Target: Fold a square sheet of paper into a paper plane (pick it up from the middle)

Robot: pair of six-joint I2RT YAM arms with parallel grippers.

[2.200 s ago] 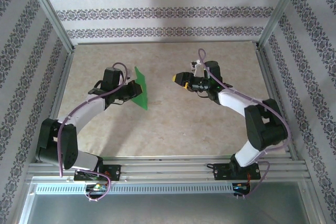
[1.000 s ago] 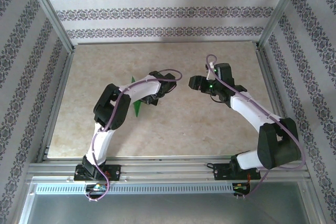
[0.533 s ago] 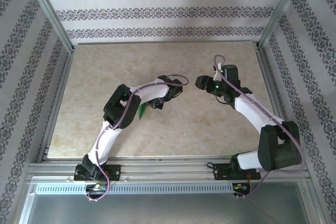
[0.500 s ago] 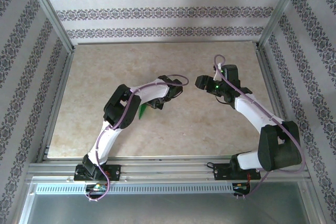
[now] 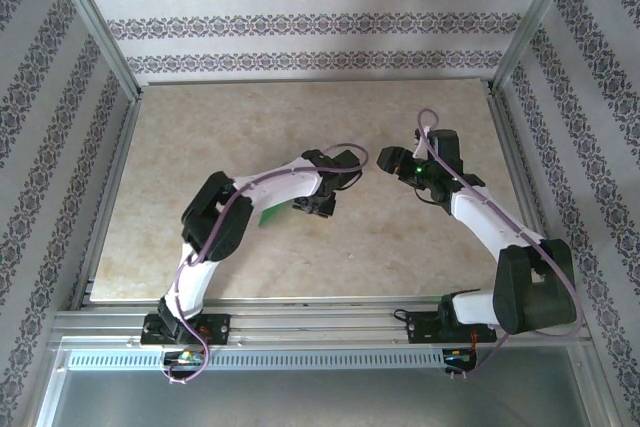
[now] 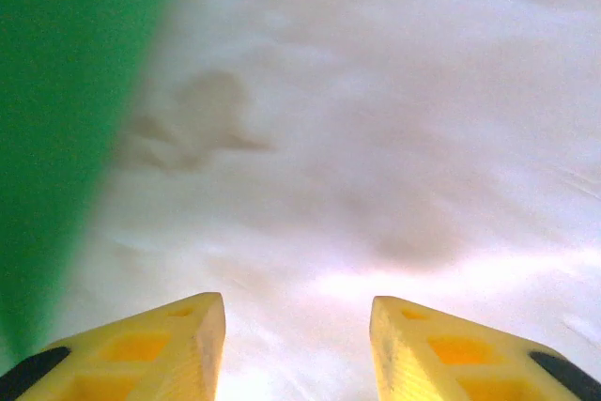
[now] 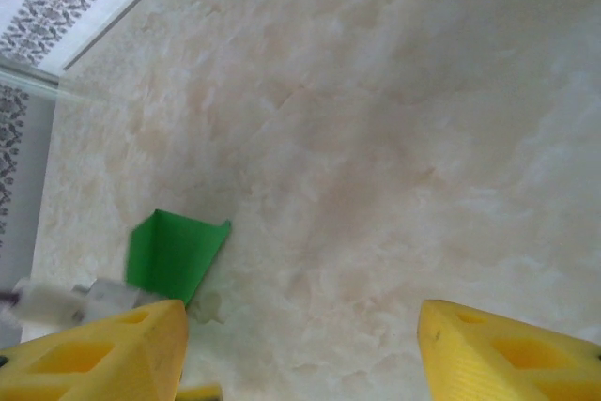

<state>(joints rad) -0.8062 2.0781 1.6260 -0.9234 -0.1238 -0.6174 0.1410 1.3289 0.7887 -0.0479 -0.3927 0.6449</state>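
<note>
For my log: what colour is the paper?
The paper is plain bright green, clearest in the right wrist view.

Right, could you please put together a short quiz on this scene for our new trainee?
1. True or false: the left gripper is shut on the green paper.
2. Fill in: the right gripper has its jaws ____.
3. Where is the green paper? A: lying on the table; B: between the right gripper's fingers; C: draped over the right gripper.
Key: 1 false, it is open with bare table between its fingers; 2 open; 3 A.
</note>
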